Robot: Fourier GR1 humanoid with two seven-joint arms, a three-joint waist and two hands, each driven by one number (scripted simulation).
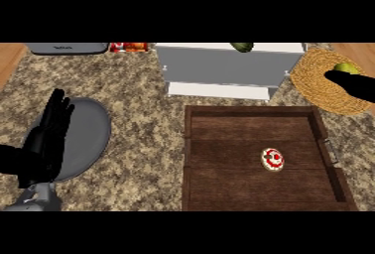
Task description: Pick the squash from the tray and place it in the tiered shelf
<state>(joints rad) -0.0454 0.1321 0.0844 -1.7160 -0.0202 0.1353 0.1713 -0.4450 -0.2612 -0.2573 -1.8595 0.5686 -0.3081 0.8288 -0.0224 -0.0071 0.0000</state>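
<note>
A yellow-green fruit shows at the far right, above a round woven mat. My right hand reaches in from the right edge and is empty, in front of the fruit's lower part, hiding most of it. The white tiered shelf stands at the top centre, left of the hand. The wooden tray lies below the shelf and holds only a small red-and-white round item. My left hand rests open at the left, fingers straight up.
A grey plate lies under and beside the left hand. A dark green item sits at the shelf's top edge. A grey object and a red item stand at the back left on the speckled counter.
</note>
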